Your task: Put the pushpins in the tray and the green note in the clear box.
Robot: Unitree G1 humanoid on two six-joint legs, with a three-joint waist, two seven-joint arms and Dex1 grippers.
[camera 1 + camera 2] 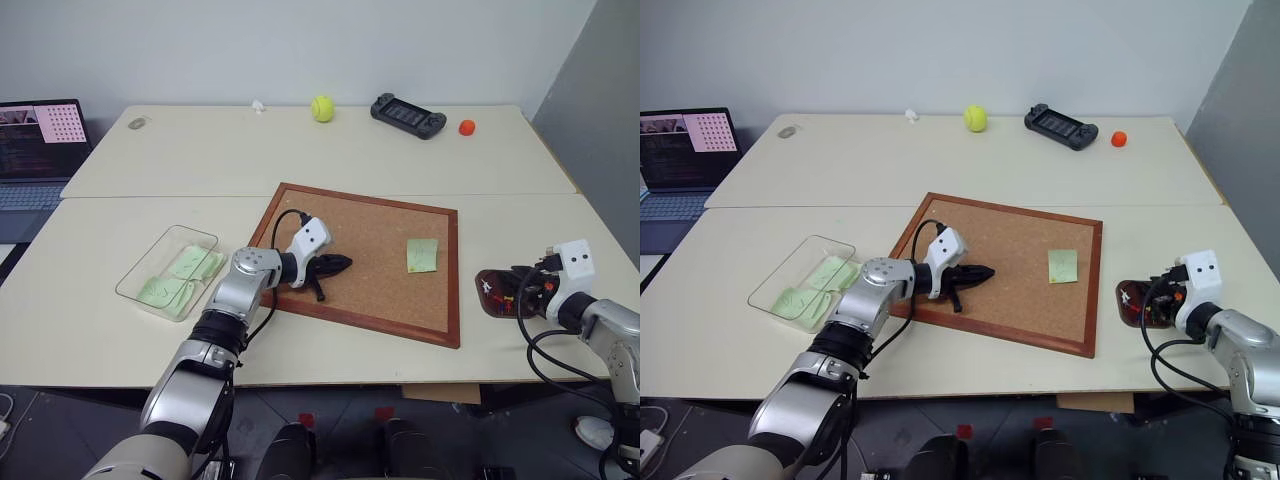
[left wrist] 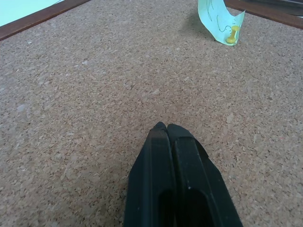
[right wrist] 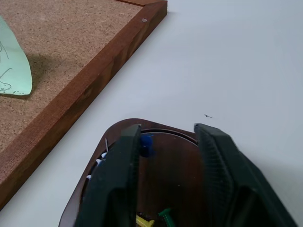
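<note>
Right wrist view: right gripper jaws apart over the tray, partly hiding pushpins.
Left gripper: pressed closed, empty, on corkboard.
Green note: pinned there, yellow pushpin.
Clear box: beside the board.

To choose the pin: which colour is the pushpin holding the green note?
Yellow pushpin, left wrist view.

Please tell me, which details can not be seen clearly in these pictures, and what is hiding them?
- Tray: in the right wrist view the open right gripper covers most of it, so the pushpins inside cannot be counted.
- Green note on the cork board: cut off by the left wrist view's edge; its drawing is unreadable.
- Clear box: how many notes lie inside is unclear in the head views.
</note>
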